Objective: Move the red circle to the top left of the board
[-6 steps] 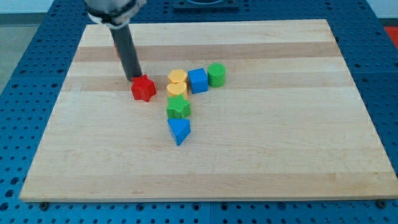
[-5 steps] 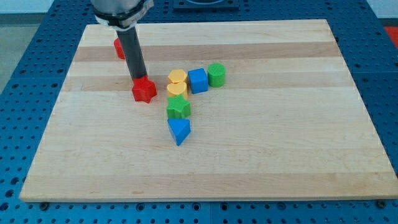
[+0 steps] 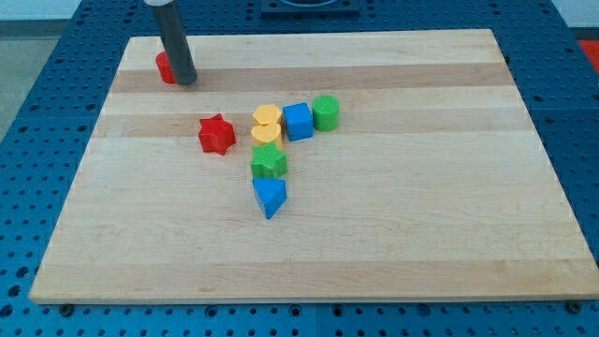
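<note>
Since earlier, my tip (image 3: 185, 80) has left the red star (image 3: 216, 134) and touches the red circle (image 3: 165, 67), already top left; no pincer shows.

My tip (image 3: 185, 80): is moving away from the red star (image 3: 216, 134), going up and to the view's left; it is now sitting well apart from the star, right against the red circle (image 3: 165, 67) on that block's right side.
Red circle: is shifting a little to the view's left and up, nearing the board's top left corner; the rod is hiding part of it.
</note>
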